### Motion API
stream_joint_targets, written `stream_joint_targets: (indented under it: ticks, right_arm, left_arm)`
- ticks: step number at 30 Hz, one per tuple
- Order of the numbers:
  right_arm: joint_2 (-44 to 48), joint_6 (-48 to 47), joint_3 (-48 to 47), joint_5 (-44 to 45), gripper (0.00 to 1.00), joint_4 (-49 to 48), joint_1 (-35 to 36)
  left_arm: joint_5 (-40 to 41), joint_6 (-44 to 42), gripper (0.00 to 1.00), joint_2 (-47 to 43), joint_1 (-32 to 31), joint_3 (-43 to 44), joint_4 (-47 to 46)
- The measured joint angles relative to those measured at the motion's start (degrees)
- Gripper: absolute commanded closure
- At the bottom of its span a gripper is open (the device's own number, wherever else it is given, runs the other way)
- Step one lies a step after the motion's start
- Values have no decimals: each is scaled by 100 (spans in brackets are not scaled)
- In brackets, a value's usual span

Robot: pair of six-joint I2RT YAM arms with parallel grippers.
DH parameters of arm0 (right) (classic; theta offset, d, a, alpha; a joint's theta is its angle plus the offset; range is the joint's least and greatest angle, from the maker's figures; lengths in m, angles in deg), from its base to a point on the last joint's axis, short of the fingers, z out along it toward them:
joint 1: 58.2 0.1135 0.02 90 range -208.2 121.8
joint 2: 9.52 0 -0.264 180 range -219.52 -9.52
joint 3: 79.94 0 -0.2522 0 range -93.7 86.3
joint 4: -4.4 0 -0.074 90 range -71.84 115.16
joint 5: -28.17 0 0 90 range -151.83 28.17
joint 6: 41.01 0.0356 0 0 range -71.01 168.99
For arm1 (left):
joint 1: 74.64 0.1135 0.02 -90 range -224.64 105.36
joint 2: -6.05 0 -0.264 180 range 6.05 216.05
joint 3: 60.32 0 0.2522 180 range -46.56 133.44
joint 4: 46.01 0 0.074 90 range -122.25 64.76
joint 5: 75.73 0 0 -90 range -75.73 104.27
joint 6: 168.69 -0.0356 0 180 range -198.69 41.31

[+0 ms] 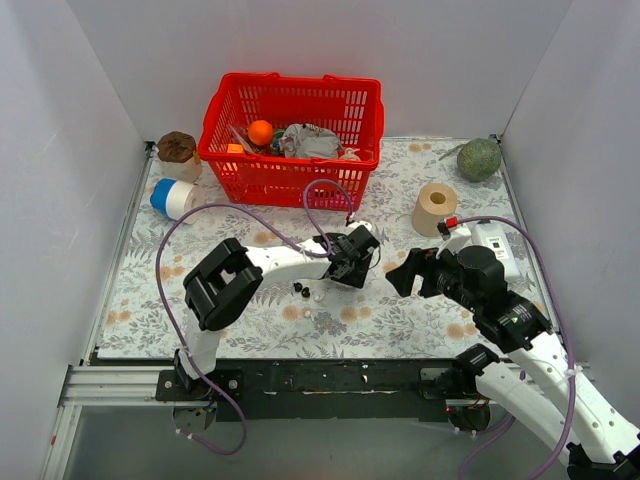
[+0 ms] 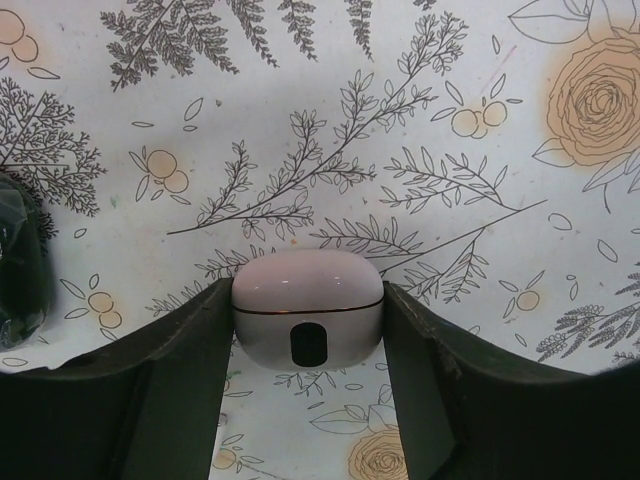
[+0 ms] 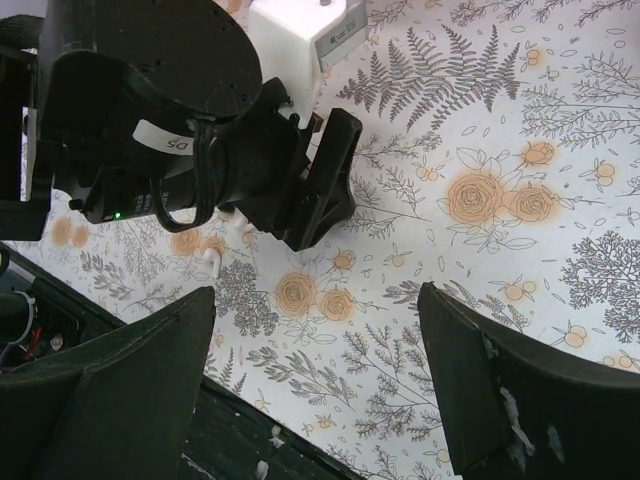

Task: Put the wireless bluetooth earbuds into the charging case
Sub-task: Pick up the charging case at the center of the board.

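A closed white charging case [image 2: 308, 300] with a dark oval port sits between my left gripper's [image 2: 308, 330] fingers [image 2: 190, 350], which press both its sides just above the floral mat. From the top view this gripper [image 1: 358, 243] is at mid-table, with the case hidden under it. A black pair of earbuds [image 1: 299, 290] and a white pair [image 1: 318, 297] lie on the mat beside the left forearm. The white buds also show in the right wrist view [image 3: 238, 228]. My right gripper [image 1: 404, 272] [image 3: 318, 300] is open and empty, to the right of the left one.
A red basket [image 1: 290, 180] of odds and ends stands at the back. A tape roll [image 1: 434, 208], a white box [image 1: 495, 245] and a green ball [image 1: 479, 158] are on the right, and a blue-white roll [image 1: 170, 198] on the left. A dark object [image 2: 20, 270] lies left of the case.
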Motion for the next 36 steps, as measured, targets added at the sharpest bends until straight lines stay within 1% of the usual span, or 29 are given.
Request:
stream_joint_targets:
  ticks: [3,4,6,7,11,14,17,18,19,20,22,25,27,29,33,36]
  right_arm:
    - [0,-2,0,46,12,2,0]
    - [-4,-2,0,74,12,7,0]
    - [-9,4,-13,210,12,22,0]
    - [-28,28,-39,323,12,57,0]
    - [-81,103,-153,586,11,81,0]
    - [-223,57,-308,529,9,109,-2]
    - [-643,-68,-693,289,6,157,0]
    - [-780,-103,-802,186,5,157,0]
    - [-940,-146,-907,63,5,157,0]
    - [-1058,-170,-977,-37,5,151,0]
    - [-1353,-203,-1084,-321,4,142,0]
    - [-1674,-245,-1209,-669,2,166,39]
    - [-1906,-269,-1397,-820,2,216,166]
    - [-2094,-286,-1641,-885,2,264,389]
    - [-2588,-284,-2334,-782,2,382,1145]
    - [-3056,-234,-2887,-584,2,487,1740]
  left_arm:
    - [-2,-2,77,-157,2,-236,-205]
    - [-4,-2,86,-236,4,-352,-267]
    - [2,-22,91,-400,4,-610,-413]
    - [-2,-39,97,-529,4,-785,-509]
    - [-7,-122,100,-1285,4,-1635,-870]
    - [-63,-234,100,-2210,4,-2413,-1436]
    - [-197,-404,99,-3281,-2,-3281,-2293]
    - [-293,-520,98,-3801,-2,-3703,-2754]
    - [-328,-566,99,-4028,-11,-3873,-2931]
    - [-424,-669,99,-4332,-26,-4194,-3414]
    - [-643,-973,100,-5169,-81,-5141,-4538]
    - [-951,-1423,100,-6135,-184,-6295,-5589]
    - [-1141,-1749,100,-6459,-229,-6612,-5906]
    - [-1285,-2094,100,-6653,-260,-6682,-6102]
    - [-1362,-2658,100,-6957,-308,-6686,-6426]
    - [-1294,-3126,100,-7018,-358,-6677,-6522]
